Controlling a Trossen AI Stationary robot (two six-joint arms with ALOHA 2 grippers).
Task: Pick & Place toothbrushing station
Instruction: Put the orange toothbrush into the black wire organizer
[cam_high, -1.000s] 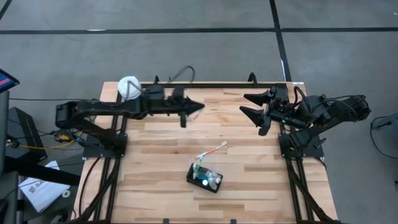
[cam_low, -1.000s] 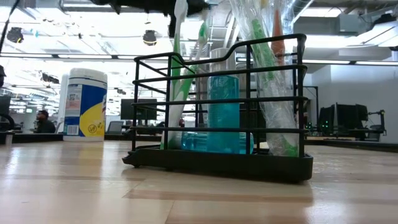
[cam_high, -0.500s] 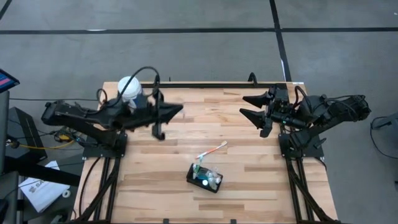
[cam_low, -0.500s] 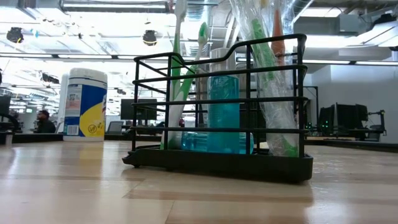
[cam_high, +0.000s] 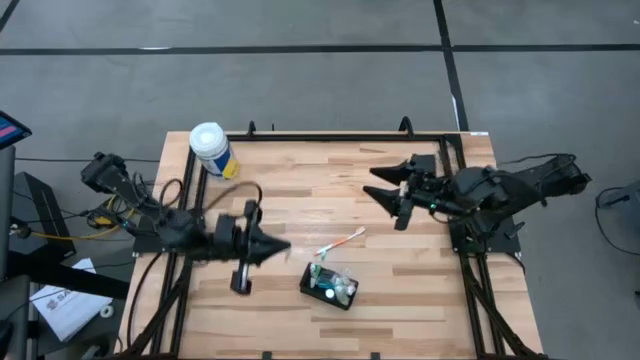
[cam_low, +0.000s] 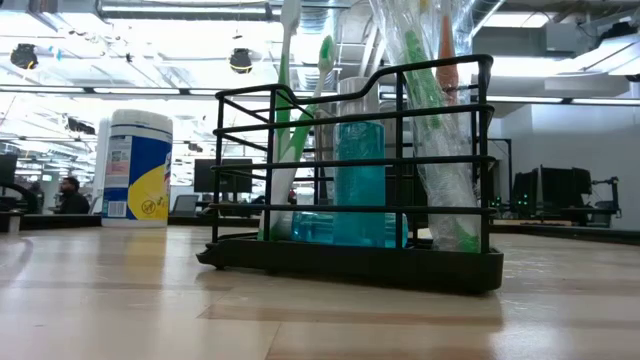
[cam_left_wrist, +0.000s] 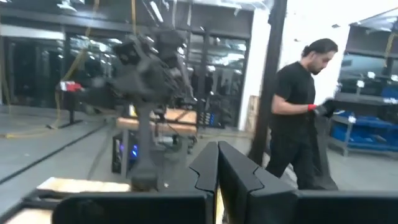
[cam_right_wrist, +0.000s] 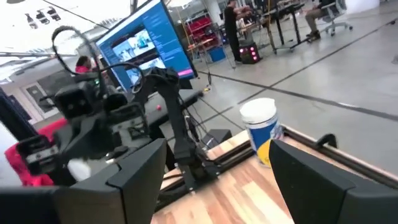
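The toothbrushing station (cam_high: 329, 286) is a black wire holder with toothbrushes and a blue bottle in it. It rests on its flat base (cam_low: 350, 262) near the middle of the table's near half. My left gripper (cam_high: 283, 243) hovers shut just left of the station, pointing toward the table's right; its fingers meet (cam_left_wrist: 217, 180) in the left wrist view. My right gripper (cam_high: 371, 183) hangs open over the far right part of the table, pointing left, with nothing between its fingers (cam_right_wrist: 217, 180).
A white-lidded canister (cam_high: 212, 148) with a blue-yellow label (cam_low: 136, 166) stands at the far left corner. A toothbrush (cam_high: 343, 240) lies just beyond the station toward the far right. Bare wood lies between the two grippers. A person (cam_left_wrist: 297, 118) stands in the room beyond the table.
My left gripper has swung from the far middle of the table toward the near edge and somewhat left, staying shut, and now sits beside the station. My right gripper has moved a little toward the table's left, still open. The station has stayed put.
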